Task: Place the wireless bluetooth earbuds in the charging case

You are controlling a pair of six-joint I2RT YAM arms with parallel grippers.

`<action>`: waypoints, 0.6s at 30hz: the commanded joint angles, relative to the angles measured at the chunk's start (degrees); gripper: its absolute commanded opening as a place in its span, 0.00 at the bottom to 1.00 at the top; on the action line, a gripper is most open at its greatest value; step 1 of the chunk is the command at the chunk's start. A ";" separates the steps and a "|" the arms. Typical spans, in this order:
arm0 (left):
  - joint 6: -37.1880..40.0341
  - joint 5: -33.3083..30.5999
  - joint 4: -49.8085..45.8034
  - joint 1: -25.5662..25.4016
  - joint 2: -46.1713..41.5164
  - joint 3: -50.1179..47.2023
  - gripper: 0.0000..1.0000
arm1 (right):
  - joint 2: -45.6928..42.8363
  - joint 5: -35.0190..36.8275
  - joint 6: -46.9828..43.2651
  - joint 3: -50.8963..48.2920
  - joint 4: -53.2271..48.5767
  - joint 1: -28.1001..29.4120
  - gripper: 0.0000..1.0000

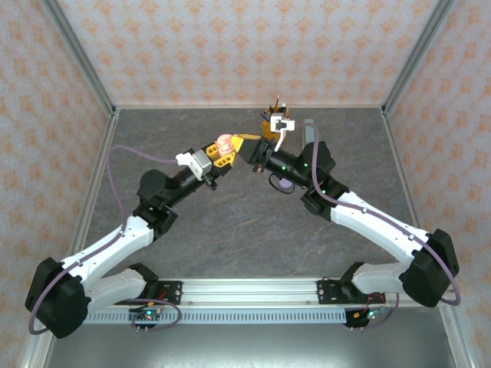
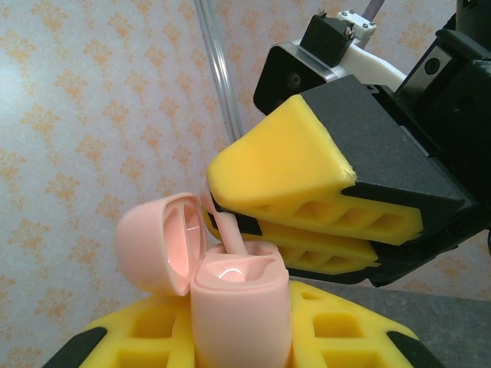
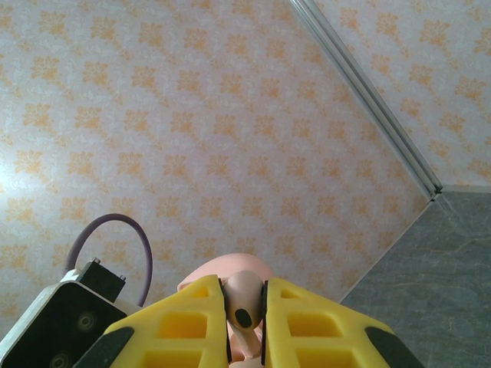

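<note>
Clamped in your left claw (image 2: 245, 341), the open-lidded pink case (image 2: 242, 295) has the pink earbud (image 3: 242, 295) stem-first at its socket, pinched by your right claw (image 3: 244, 322), so an off-axis push could jam or flick it free.

In your left wrist view the pink earbud (image 2: 226, 230) shows only its stem — the head is buried between the right gripper's (image 2: 213, 201) jaws. The pink case (image 2: 242, 307) runs off the bottom edge there. From above, a lilac object (image 1: 284, 185) lies mostly hidden under the right arm (image 1: 368, 218) — you can't tell what it is.
</note>
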 commanded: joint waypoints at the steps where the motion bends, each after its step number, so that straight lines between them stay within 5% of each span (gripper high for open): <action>1: -0.70 -1.14 2.53 -0.42 -0.50 2.01 0.00 | 0.10 -3.31 -2.14 0.50 -0.62 0.79 0.14; 18: 0.37 -2.77 1.87 -0.41 -0.72 1.98 0.00 | -1.78 -7.79 -11.91 0.02 -12.44 0.96 0.13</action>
